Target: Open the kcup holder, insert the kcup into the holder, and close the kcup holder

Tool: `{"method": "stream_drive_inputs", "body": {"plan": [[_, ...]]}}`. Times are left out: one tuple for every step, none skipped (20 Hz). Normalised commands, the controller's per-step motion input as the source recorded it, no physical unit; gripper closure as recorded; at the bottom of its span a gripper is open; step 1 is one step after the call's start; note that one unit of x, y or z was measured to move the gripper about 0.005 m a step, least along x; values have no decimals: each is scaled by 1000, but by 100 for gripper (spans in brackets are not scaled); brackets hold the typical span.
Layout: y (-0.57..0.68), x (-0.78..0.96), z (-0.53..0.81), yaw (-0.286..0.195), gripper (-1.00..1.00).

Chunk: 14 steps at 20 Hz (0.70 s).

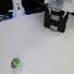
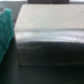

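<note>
One kcup [image 1: 16, 62] lies lower left; one kcup holder [image 1: 55, 22] upper right, under one gripper [image 1: 56, 8], finger spread unclear.

Kcup [image 1: 16, 62] green w/ bluish-white flecks; kcup holder [image 1: 55, 22] black, pale handles; worktop [image 1: 41, 49] white; robot base white w/ dark mark.

The exterior view looks down at an angle from above the table [image 1: 36, 45], far enough back to take in the whole scene. The wrist view sits very close above the kcup holder [image 2: 47, 35], blurred. Both views share only this black box [image 1: 57, 20].
</note>
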Motion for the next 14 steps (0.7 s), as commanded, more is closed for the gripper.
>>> {"method": "stream_drive_inputs", "body": {"plan": [[-35,81,-2,-17,100],[-48,96,-4,-18,100],[-37,127,1,-17,100],[-27,143,5,-20,100],[-73,235,11,-11,100],[-132,397,72,-14,100],[-66,340,28,-22,100],[-116,511,90,-29,100],[-103,503,79,-35,100],[-45,448,57,-34,100],[-121,577,125,-39,100],[-94,506,75,-34,100],[-108,530,77,-36,100],[-118,412,114,-27,100]]}}
